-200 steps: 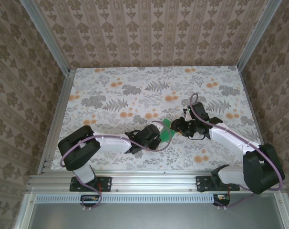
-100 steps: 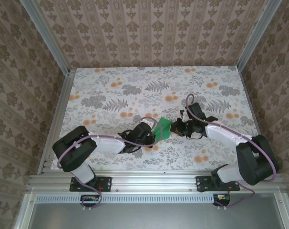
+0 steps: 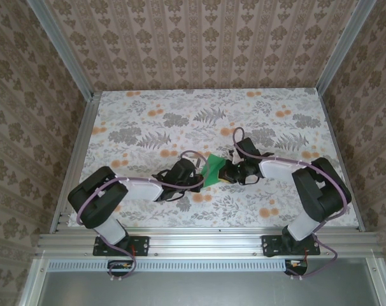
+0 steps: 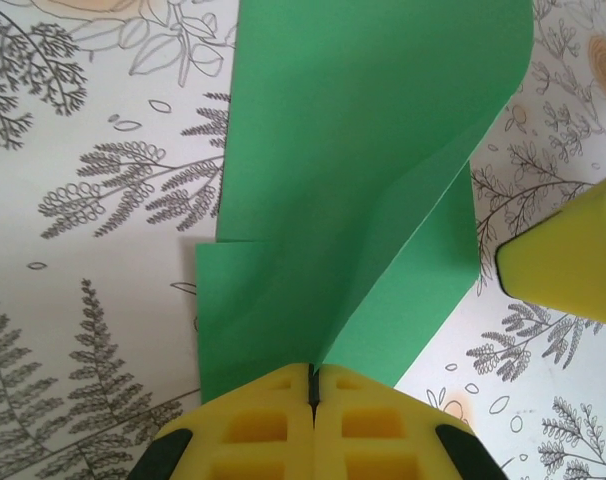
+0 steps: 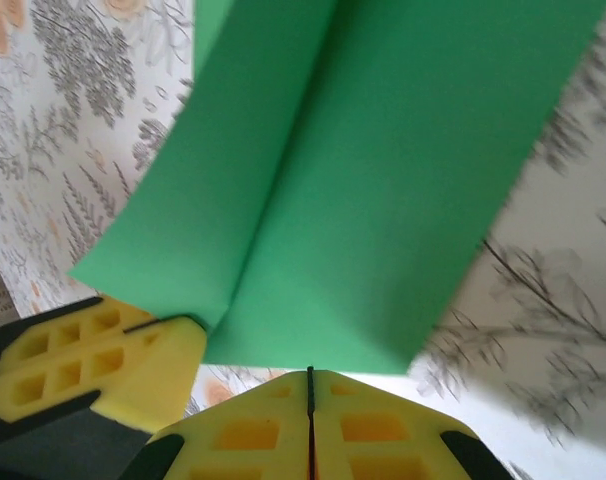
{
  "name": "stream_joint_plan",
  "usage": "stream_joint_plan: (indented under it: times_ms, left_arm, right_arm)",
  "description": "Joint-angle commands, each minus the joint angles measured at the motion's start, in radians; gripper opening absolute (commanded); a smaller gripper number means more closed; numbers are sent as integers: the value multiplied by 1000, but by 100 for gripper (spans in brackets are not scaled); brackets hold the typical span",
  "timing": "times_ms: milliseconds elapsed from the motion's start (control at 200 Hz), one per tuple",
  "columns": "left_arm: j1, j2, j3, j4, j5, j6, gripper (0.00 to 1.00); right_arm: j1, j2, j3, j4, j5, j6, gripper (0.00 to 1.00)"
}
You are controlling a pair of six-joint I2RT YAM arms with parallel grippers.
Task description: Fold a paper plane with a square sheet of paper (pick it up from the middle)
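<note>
The square sheet of paper [image 3: 213, 168] is bright green and creased into a folded shape, held just above the table's middle. My left gripper [image 3: 204, 176] is shut on its lower end, where the crease runs into the fingers. In the left wrist view the sheet [image 4: 363, 150] rises from the pinched tips of the left gripper [image 4: 311, 368]. My right gripper [image 3: 225, 171] is shut right beside the sheet's right edge. In the right wrist view the sheet's [image 5: 383, 180] near edge lies just at the right gripper's [image 5: 310, 370] tips, and I see nothing pinched between them.
The floral tablecloth [image 3: 148, 121] lies under both arms. Aluminium rails [image 3: 75, 166] and patterned walls close in the left, right and far sides. The right gripper's yellow finger [image 4: 573, 262] stands a little apart from the sheet in the left wrist view.
The right gripper has shut its jaws. Both grippers and the sheet have shifted slightly left, and the right arm's elbow has swung in.
</note>
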Motion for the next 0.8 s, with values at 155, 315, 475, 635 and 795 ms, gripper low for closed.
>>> stream_joint_plan:
  times_ms: [155, 315, 475, 635, 795]
  left_arm:
    - [41, -6, -15, 38, 74, -67, 0]
    - [67, 18, -25, 66, 108, -97, 0]
    - [82, 54, -13, 67, 143, -97, 0]
    - [94, 79, -12, 77, 153, -97, 0]
    - [129, 75, -10, 82, 202, -87, 0]
  right_arm:
    - [18, 109, 62, 16, 11, -2, 8]
    - [17, 147, 86, -92, 85, -87, 8]
    - [17, 159, 83, -126, 100, -125, 7]
    - [17, 159, 100, -158, 109, -157, 7]
    - [17, 167, 130, -200, 109, -197, 7]
